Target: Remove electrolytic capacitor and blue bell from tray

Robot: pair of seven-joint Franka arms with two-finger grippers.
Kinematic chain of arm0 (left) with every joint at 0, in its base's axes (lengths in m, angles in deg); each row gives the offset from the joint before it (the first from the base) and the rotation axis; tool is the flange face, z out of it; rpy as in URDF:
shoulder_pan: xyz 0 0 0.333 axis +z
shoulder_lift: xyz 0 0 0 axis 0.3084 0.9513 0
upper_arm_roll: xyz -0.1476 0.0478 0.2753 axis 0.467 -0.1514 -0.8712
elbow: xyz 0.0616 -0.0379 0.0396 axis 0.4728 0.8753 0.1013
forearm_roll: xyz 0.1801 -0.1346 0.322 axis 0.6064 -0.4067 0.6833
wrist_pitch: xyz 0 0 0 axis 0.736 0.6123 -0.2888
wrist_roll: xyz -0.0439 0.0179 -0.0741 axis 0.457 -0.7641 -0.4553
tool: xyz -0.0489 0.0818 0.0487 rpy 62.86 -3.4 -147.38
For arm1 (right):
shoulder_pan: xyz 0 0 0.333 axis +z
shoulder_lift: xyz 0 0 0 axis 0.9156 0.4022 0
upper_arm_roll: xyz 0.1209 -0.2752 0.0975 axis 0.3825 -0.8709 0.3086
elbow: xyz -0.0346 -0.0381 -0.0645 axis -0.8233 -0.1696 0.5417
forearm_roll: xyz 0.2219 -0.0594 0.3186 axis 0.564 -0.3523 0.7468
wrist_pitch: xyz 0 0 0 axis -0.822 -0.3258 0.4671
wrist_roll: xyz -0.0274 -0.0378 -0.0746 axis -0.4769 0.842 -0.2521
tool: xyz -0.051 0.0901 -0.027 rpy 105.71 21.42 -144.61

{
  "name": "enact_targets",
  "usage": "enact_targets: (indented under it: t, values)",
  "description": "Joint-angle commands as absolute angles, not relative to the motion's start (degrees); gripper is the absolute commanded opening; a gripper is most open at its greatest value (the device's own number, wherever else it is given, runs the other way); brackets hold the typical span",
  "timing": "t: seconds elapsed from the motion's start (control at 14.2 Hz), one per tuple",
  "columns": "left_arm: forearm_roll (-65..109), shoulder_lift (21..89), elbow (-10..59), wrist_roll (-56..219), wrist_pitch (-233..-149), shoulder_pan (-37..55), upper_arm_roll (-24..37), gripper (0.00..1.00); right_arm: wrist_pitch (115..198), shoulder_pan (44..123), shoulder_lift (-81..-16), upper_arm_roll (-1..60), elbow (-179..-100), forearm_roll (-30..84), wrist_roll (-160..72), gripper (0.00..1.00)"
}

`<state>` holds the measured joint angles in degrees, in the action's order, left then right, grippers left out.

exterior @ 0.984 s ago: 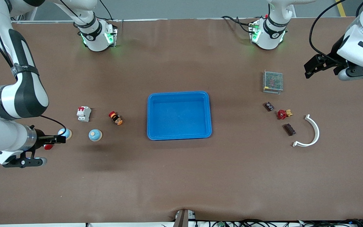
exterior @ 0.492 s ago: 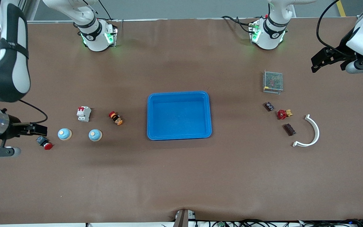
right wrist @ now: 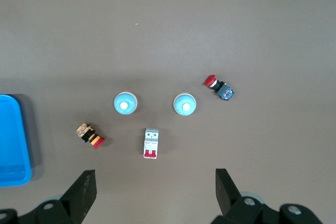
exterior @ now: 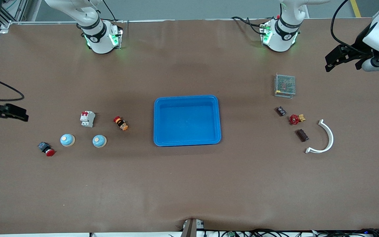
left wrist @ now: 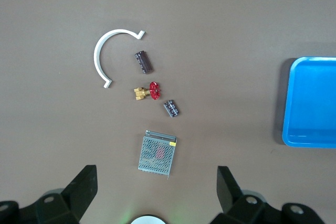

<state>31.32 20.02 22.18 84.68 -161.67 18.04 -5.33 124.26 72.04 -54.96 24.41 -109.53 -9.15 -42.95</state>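
A: Blue tray (exterior: 187,120) mid-worktop, looks empty; bells (exterior: 67,140) and capacitors (exterior: 302,135) are on the worktop outside it.
B: Left hand (exterior: 334,61) and right hand (exterior: 15,113) are wide open, hold nothing, left parked over its worktop end, right still rising and drawing back toward its own.

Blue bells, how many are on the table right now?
2. One blue bell sits on the table between the tray and the second blue bell, which lies toward the right arm's end. None in the tray.
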Motion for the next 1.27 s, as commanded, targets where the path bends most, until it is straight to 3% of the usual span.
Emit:
enact_targets:
  t: [0.0,0.28,0.63,1.19]
  values:
    - [30.75,20.17,22.07,83.51,-161.56,18.14,-5.67,1.0,124.03,70.16,-59.7,25.84,-113.28,-8.43,-43.01,1.0]
    - [31.19,24.47,17.16,83.77,-161.48,18.23,-5.67,1.0,124.56,67.87,-63.58,26.54,-117.25,-8.35,-42.92,1.0]
    - [31.28,25.01,16.27,83.94,-161.56,18.05,-5.67,1.0,129.3,63.58,-69.55,29.61,-126.21,-8.7,-42.48,1.0]
    - [31.36,26.68,14.07,83.95,-161.48,18.14,-5.67,1.0,130.63,61.1,-75.27,29.97,-133.77,-8.96,-42.48,1.0]
